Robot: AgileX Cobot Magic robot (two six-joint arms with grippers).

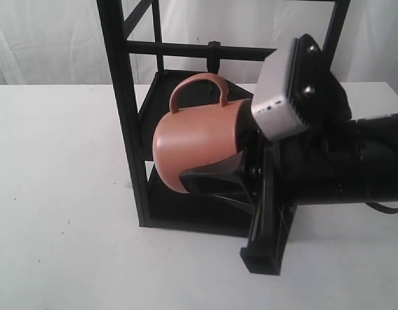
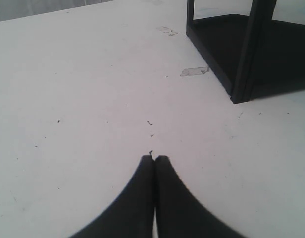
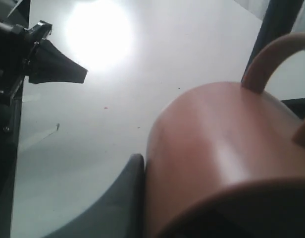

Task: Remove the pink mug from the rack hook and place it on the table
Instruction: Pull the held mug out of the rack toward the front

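Note:
The pink mug (image 1: 196,145) lies on its side in the air in front of the rack (image 1: 125,116), mouth toward my right arm, handle (image 1: 198,79) uppermost. The rack hook (image 1: 214,63) hangs from the crossbar just above the handle's top; whether they touch I cannot tell. My right gripper (image 1: 215,169) is shut on the mug's wall: one black finger (image 1: 212,177) presses its outside, the other is hidden inside. In the right wrist view that finger (image 3: 127,183) lies against the mug (image 3: 217,148). My left gripper (image 2: 155,157) is shut and empty over the table (image 2: 83,99).
The rack's lower shelf (image 1: 186,210) lies behind the mug, with its upright posts on either side. In the left wrist view the rack's base corner (image 2: 239,96) stands beyond the left gripper. The white table (image 1: 57,194) spreads to the left of the rack.

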